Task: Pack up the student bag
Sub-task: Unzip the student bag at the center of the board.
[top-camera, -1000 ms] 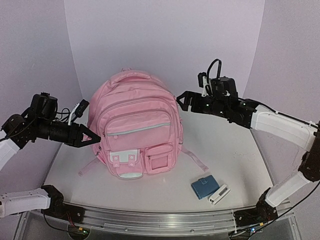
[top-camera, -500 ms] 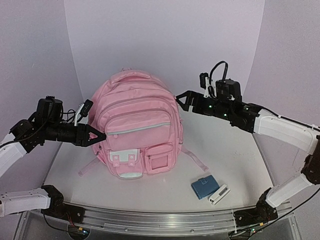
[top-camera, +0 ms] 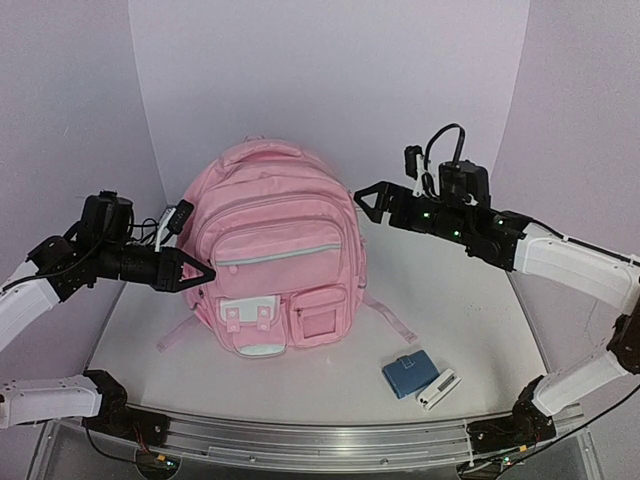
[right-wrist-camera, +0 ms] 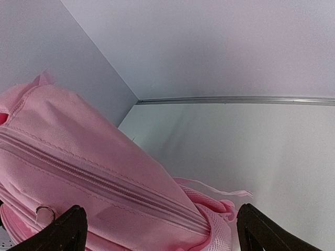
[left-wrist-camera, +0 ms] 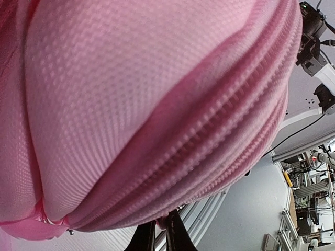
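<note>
Left wrist — student bag [left-wrist-camera: 131,104] in left pincer [left-wrist-camera: 160,238]

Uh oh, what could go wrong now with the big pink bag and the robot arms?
The left tool seems pinched on just a tiny bit of the student bag, so it might slip off when it pulls. The right tool is open and not gripping the bag, so a pull could tip or drag it. A sliding bag might bump the blue case and white gadget lying nearby.
</note>
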